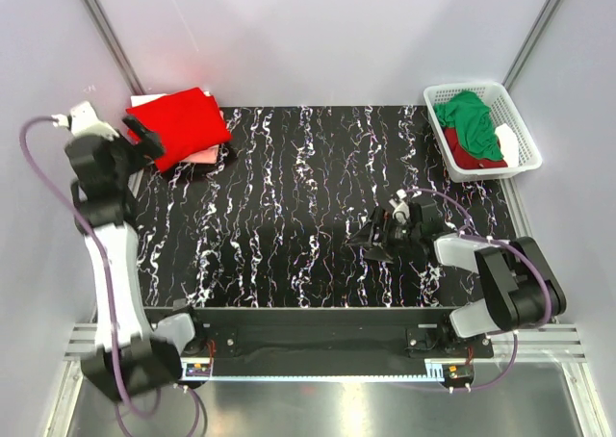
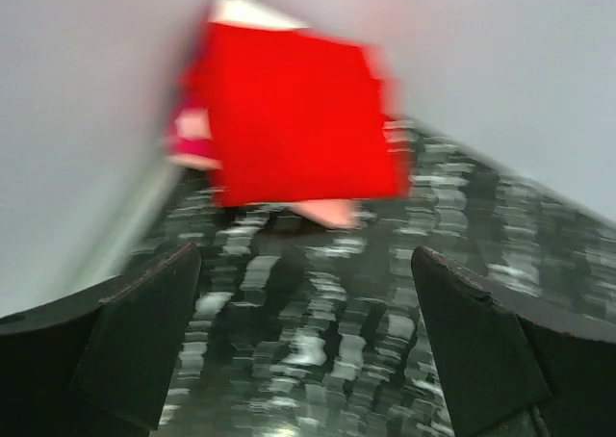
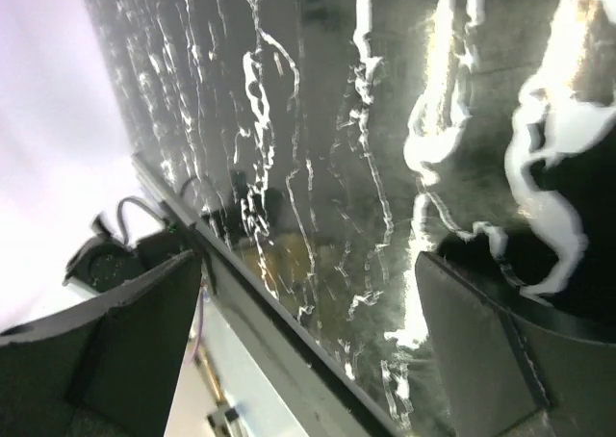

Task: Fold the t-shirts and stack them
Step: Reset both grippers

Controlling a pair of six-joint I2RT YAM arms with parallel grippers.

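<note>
A folded bright red t-shirt (image 1: pixel 181 121) tops a stack at the table's far left corner, with pink (image 1: pixel 204 155) and white (image 1: pixel 144 100) cloth showing beneath it. My left gripper (image 1: pixel 149 139) hovers open at the stack's near left edge. In the blurred left wrist view the red shirt (image 2: pixel 298 119) lies ahead of the empty gripper (image 2: pixel 306 341), apart from its fingers (image 2: pixel 144 331). A green t-shirt (image 1: pixel 470 124), a dark red one (image 1: pixel 472 156) and a white one (image 1: pixel 507 143) lie crumpled in the basket. My right gripper (image 1: pixel 375 237) rests low over the table, open and empty (image 3: pixel 308 350).
The white lattice basket (image 1: pixel 462 89) stands at the far right corner. The black marbled table (image 1: pixel 289 196) has walls at its back and sides. The front rail (image 3: pixel 289 350) and cables show in the right wrist view.
</note>
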